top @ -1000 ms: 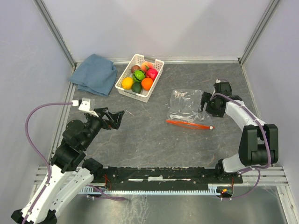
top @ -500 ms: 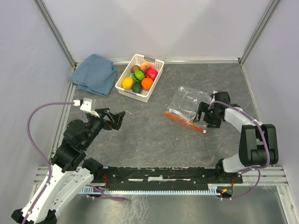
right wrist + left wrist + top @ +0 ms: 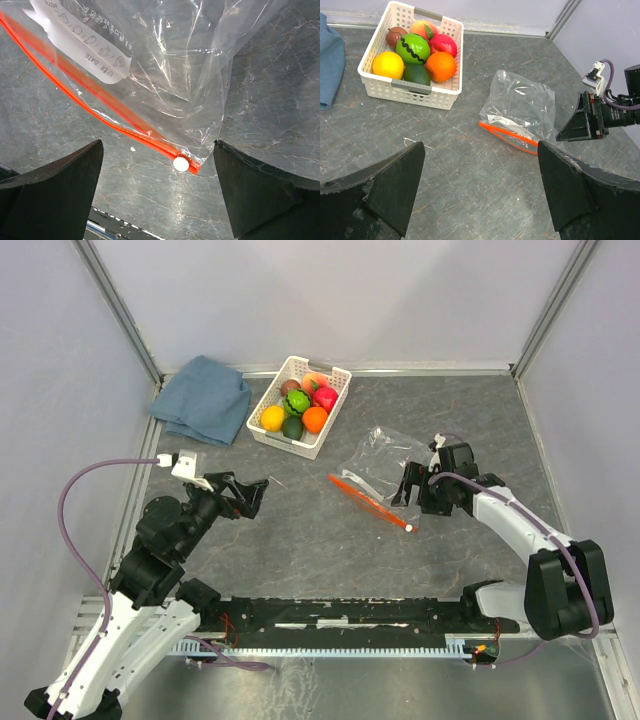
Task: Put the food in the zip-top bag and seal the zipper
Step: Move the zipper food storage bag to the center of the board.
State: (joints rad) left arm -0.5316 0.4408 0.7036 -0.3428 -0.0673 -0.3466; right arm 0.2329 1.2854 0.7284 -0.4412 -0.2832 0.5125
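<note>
The food lies as several toy fruits in a white slotted basket at the back; it also shows in the left wrist view. The clear zip-top bag lies flat on the table, its orange-red zipper running diagonally along the near edge. My right gripper is open just right of the bag. In the right wrist view the bag, its zipper and its white slider lie between the spread jaws of that gripper. My left gripper is open and empty, left of the bag.
A blue folded cloth lies at the back left beside the basket. Grey walls with metal posts close in the table on three sides. A black rail runs along the near edge between the arm bases.
My right gripper has moved left and nearer, and the bag has shifted left with it, its zipper turning to a diagonal. The left arm has hardly moved.
</note>
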